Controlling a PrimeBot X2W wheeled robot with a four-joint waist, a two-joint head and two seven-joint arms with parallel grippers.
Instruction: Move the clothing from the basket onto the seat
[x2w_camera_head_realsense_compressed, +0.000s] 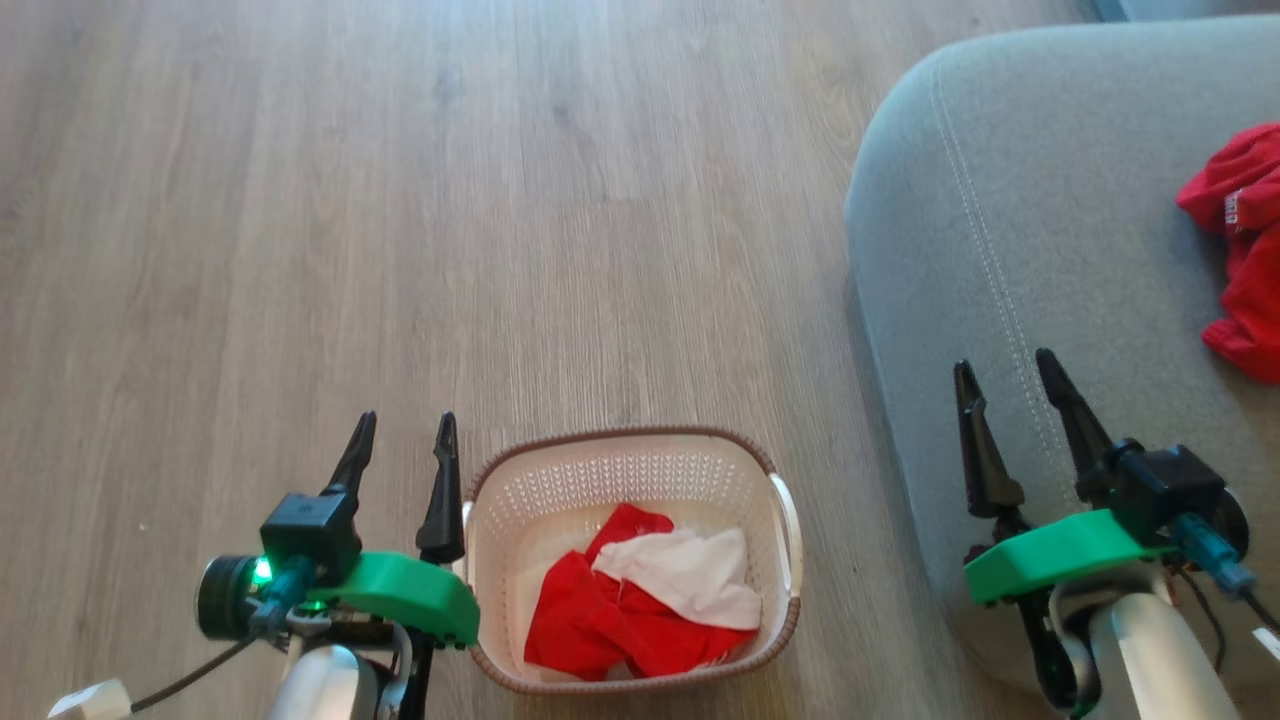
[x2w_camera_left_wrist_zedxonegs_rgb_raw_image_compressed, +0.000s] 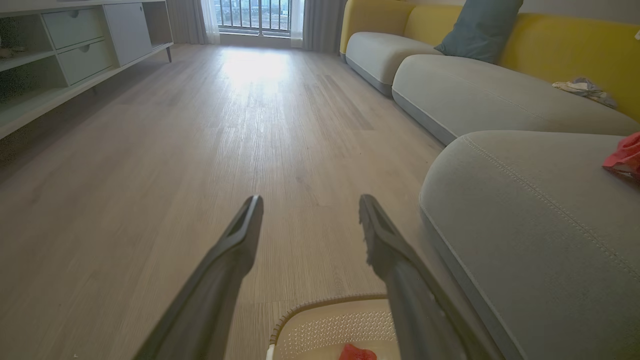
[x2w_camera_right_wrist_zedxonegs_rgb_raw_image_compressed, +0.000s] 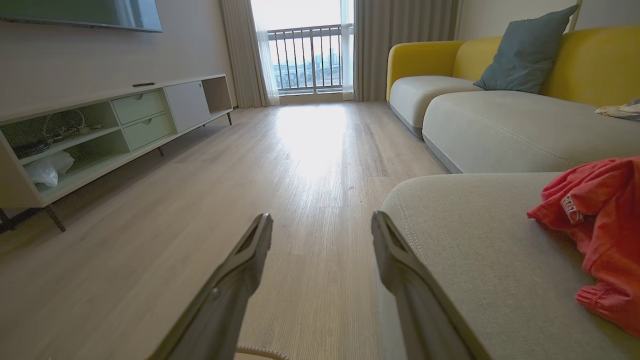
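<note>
left gripper (x2w_camera_head_realsense_compressed: 407, 420): jaws spread wide with nothing between them, fingers pointing away from the robot over the floor (x2w_camera_head_realsense_compressed: 400, 200).
right gripper (x2w_camera_head_realsense_compressed: 1003, 360): jaws also spread wide and empty, hovering over the near edge of the seat (x2w_camera_head_realsense_compressed: 1050, 230).
basket (x2w_camera_head_realsense_compressed: 620, 475): on the floor, its left wall just beside the left gripper's inner finger and well apart from the right jaws, on their left.
garment in basket (x2w_camera_head_realsense_compressed: 600, 620): red with a white part, crumpled; it lies right of and below the left jaws, back toward the wrist rather than ahead of the tips.
garment on seat (x2w_camera_head_realsense_compressed: 1240, 260): red, ahead and right of the right jaws, not touching them.
long axis: the basket heap seems to run slantwise, roughly across the line of the left fingers.
nearer arm: the left, by far.
next move: probably the left jaws swing right and tip down into the basket.
</note>
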